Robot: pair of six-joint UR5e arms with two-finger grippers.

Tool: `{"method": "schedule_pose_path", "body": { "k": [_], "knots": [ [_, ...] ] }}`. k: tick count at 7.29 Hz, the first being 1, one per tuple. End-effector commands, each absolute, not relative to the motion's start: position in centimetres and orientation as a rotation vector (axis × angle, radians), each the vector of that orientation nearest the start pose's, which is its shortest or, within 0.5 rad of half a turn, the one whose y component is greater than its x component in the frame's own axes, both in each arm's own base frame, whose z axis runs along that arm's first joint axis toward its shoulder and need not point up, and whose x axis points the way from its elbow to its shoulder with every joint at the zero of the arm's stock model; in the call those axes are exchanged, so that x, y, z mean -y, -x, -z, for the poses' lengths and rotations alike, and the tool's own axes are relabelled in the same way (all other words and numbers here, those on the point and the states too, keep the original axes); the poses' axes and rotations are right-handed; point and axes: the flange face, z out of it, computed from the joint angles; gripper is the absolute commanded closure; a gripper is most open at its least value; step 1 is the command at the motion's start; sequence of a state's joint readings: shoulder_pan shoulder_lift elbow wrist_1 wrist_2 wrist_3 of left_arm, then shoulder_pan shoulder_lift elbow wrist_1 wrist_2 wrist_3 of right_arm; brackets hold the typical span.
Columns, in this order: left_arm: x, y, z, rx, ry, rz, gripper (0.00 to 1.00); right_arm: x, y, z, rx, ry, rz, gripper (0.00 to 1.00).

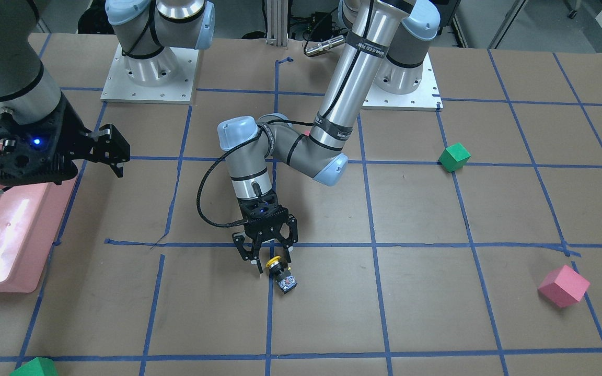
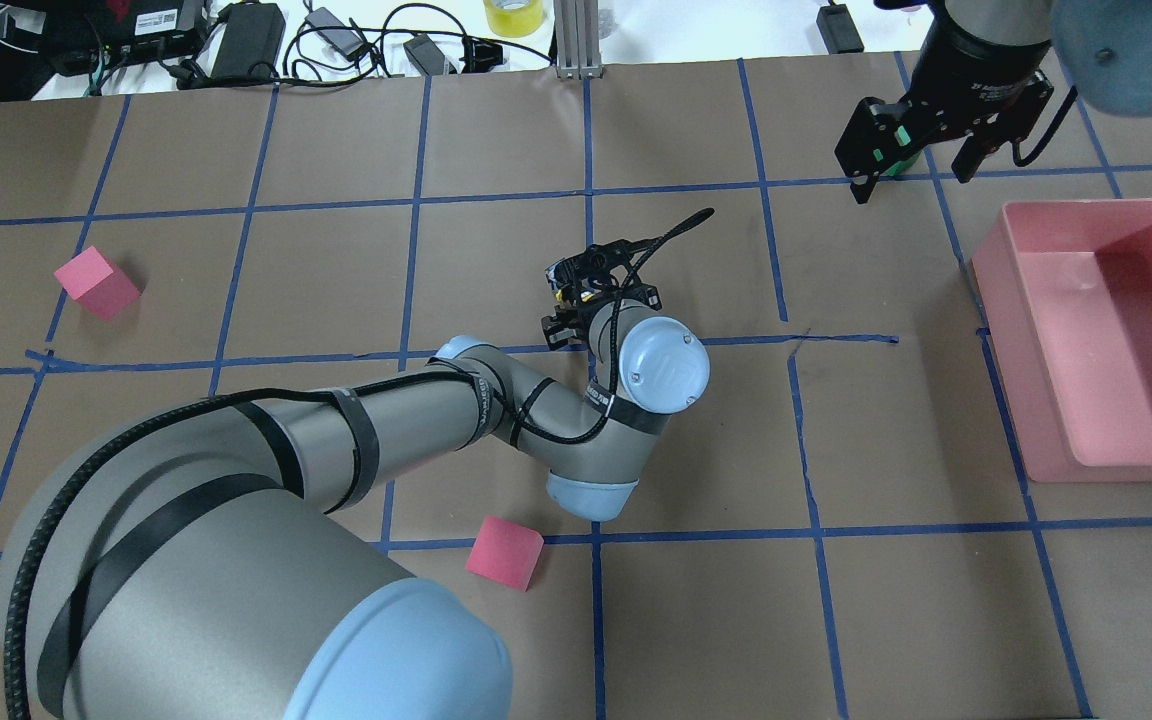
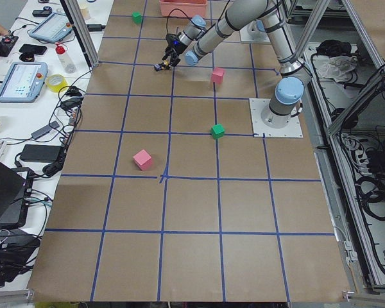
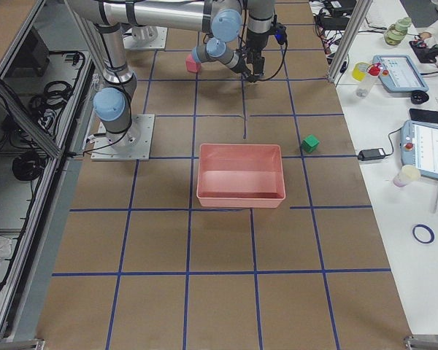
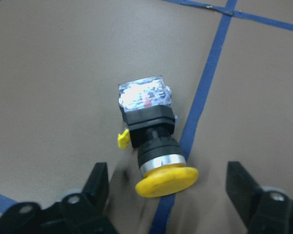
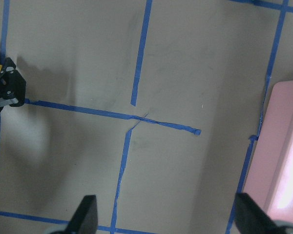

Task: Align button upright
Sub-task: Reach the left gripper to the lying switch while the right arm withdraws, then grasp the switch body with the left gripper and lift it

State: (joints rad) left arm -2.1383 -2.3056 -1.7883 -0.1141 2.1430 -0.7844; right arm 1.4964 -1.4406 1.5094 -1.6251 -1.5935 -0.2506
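The button [image 1: 281, 274] lies on its side on the brown table beside a blue tape line. Its yellow cap [image 5: 166, 182] points toward my left gripper, and its silvery labelled base [image 5: 144, 95] points away. My left gripper [image 1: 272, 261] is open and low over the table. Its fingers [image 5: 95, 185] stand on either side of the yellow cap without touching it. In the overhead view the button shows only as a yellow speck [image 2: 564, 293] under the gripper. My right gripper [image 2: 914, 175] is open and empty, hovering near the pink bin.
A pink bin [image 2: 1106, 207] stands at the robot's right. Pink cubes [image 2: 96, 282] [image 2: 504, 552] and a green cube [image 1: 454, 156] lie around the left arm. Another green cube [image 1: 34, 368] is at the far edge, near the right gripper.
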Motion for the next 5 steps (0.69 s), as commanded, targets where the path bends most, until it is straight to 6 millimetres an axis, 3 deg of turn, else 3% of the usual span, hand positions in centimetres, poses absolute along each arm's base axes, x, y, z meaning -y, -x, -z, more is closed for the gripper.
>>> {"method": "schedule_pose_path", "body": {
  "k": [1, 2, 3, 4, 5],
  "knots": [
    [49.1, 40.8, -13.5, -2.769, 0.496, 1.069, 0.89, 54.0, -9.1, -46.5, -3.153, 0.384, -0.043, 0.0],
    [49.3, 41.0, -15.6, -2.776, 0.37, 1.07, 0.89, 53.9, -8.8, -46.4, -3.152, 0.389, -0.046, 0.0],
    [49.8, 40.9, -18.1, -2.801, 0.352, 1.029, 0.89, 53.9, -8.9, -46.4, -3.148, 0.384, -0.044, 0.0],
    [51.6, 40.1, -21.6, -2.878, 0.368, 0.95, 0.89, 53.9, -8.9, -46.4, -3.148, 0.384, -0.039, 0.0],
    [53.4, 38.0, -25.5, -2.964, 0.441, 0.883, 0.87, 54.0, -8.9, -46.4, -3.148, 0.384, -0.039, 0.0]
  ]
}}
